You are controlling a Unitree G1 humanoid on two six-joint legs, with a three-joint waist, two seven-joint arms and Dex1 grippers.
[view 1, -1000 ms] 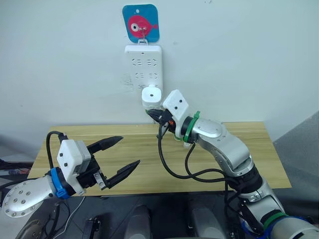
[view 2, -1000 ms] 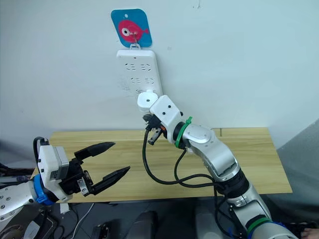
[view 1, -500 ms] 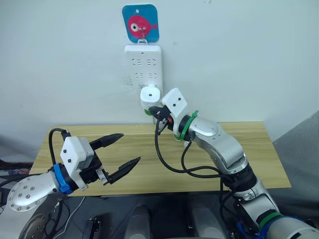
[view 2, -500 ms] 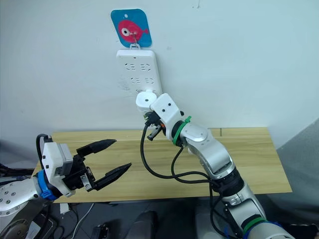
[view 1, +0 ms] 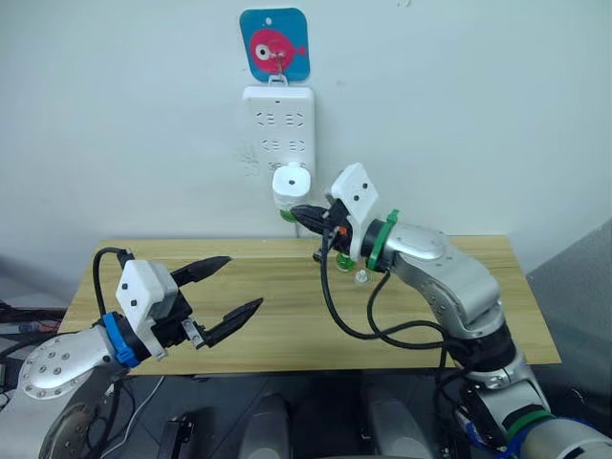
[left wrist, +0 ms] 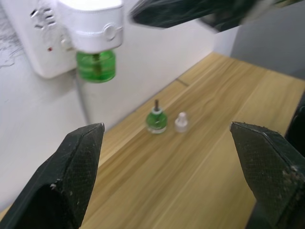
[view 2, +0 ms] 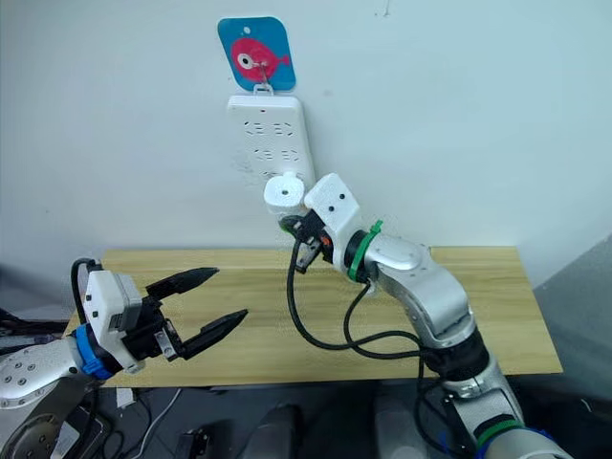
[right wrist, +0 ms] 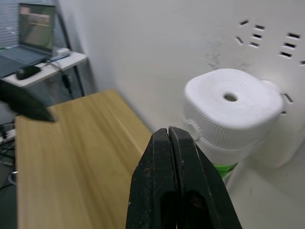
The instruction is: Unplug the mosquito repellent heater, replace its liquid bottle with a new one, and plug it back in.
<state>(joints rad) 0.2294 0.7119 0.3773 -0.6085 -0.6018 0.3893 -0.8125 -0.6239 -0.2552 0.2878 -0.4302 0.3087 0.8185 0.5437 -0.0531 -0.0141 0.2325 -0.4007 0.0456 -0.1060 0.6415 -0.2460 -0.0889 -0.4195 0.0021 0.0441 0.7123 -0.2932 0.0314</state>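
The white mosquito repellent heater [view 1: 290, 181] sits plugged into the lower part of the white power strip [view 1: 278, 120] on the wall, with a green liquid bottle [view 1: 287, 214] under it. My right gripper [view 1: 298, 211] is shut with nothing in it, its tips just beside that bottle. In the right wrist view the shut fingers [right wrist: 177, 186] point at the heater [right wrist: 232, 112]. A second green bottle [left wrist: 156, 120] with a wick stands on the table near the wall. My left gripper [view 1: 244, 283] hangs open over the table's left part.
A small white cap [left wrist: 180, 122] lies beside the table's bottle. The wooden table [view 1: 459, 316] stands against the wall. A blue fish hook plate [view 1: 277, 43] holds up the strip. Black cables loop under my right arm. A laptop [right wrist: 35, 28] sits on a side table.
My right wrist has moved only slightly and stays close to the heater, with its fingers still pointing at the bottle. The left gripper has sunk slightly. The heater stays plugged in.
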